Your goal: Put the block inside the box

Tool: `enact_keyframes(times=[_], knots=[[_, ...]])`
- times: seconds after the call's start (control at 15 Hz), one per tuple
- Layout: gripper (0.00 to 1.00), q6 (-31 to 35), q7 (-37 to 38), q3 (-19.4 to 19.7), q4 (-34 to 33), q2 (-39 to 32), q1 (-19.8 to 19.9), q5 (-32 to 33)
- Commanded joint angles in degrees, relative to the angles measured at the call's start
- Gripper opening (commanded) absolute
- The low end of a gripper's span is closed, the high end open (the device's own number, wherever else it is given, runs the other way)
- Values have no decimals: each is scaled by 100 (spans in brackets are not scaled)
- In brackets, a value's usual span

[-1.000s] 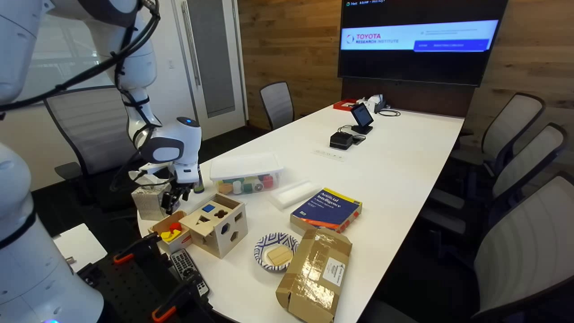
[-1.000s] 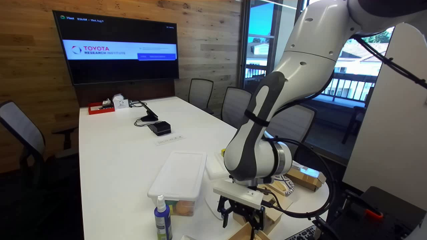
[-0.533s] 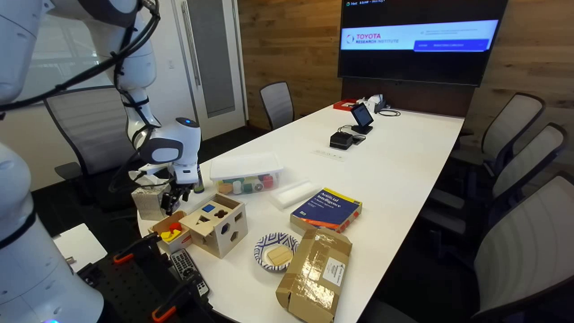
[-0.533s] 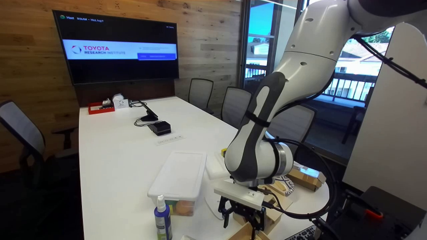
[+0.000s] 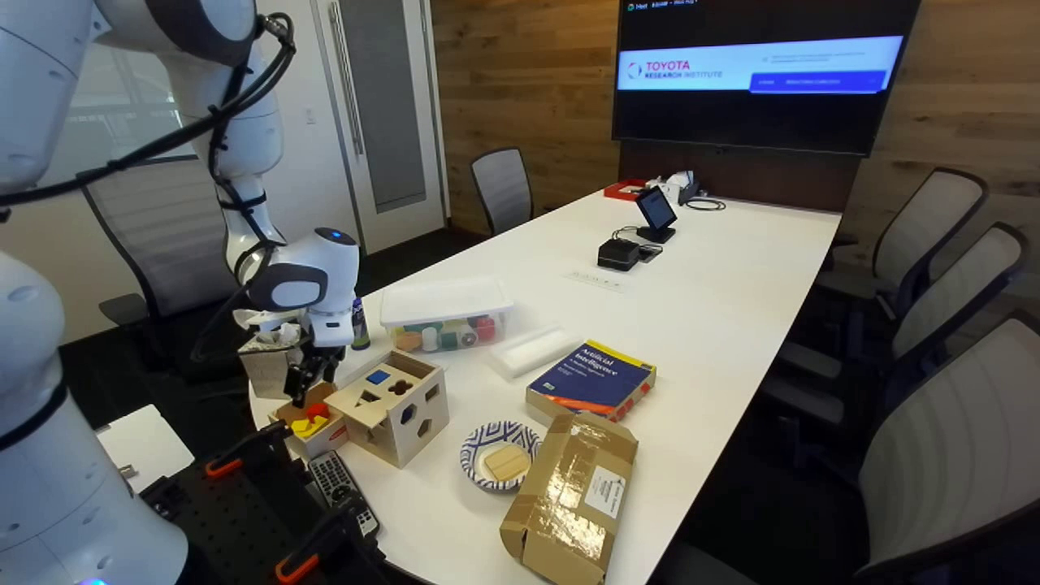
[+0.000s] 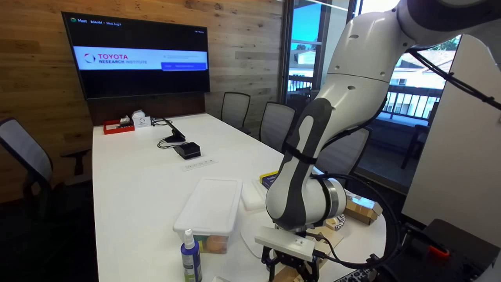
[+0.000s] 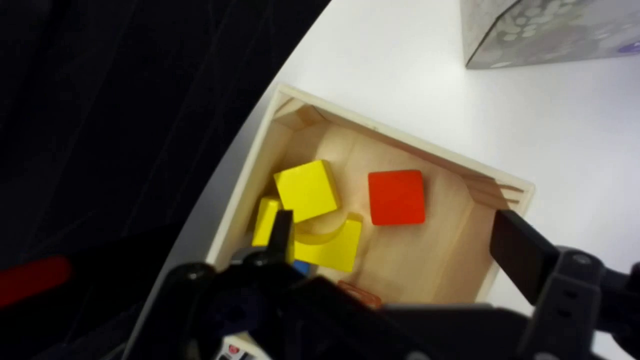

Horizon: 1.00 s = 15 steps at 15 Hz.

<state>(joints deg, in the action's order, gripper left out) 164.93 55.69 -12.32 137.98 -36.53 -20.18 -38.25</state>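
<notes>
The red block (image 7: 397, 197), probably the one meant, lay in the wooden tray (image 7: 372, 125), the fingers (image 7: 522, 255) apart over it and gripping nothing. The box (image 5: 390, 422) stood just beside the tray; we judged grasping, carrying and inserting all undone.

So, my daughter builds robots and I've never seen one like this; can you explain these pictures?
The machine is a white robot arm ending in a black two-fingered gripper. The wide pictures are taken from two spots outside the robot; the close-up is from its wrist, looking down. On the white table is an open wooden tray with a red block and yellow blocks inside. Beside it stands a wooden box with shaped holes; the task is to put a block in it. Also there: a remote, a patterned bowl with a flat wooden piece, a cardboard package, a book and a lidded plastic tub. Nothing is held: the gripper is open over the tray.
</notes>
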Motion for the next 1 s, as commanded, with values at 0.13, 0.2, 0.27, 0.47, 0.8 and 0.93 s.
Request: enact_keyframes(times=[0.13, 0.2, 0.27, 0.47, 0.8, 0.93], knots=[[100, 24, 340, 41, -52, -209, -295, 66], [100, 52, 392, 34, -59, -231, -321, 60], [100, 69, 447, 66, -89, -271, -374, 78], [100, 20, 614, 129, -221, -379, -466, 151], [100, -35, 968, 280, -450, -577, -608, 432], [100, -25, 1136, 292, -510, -642, -614, 559]])
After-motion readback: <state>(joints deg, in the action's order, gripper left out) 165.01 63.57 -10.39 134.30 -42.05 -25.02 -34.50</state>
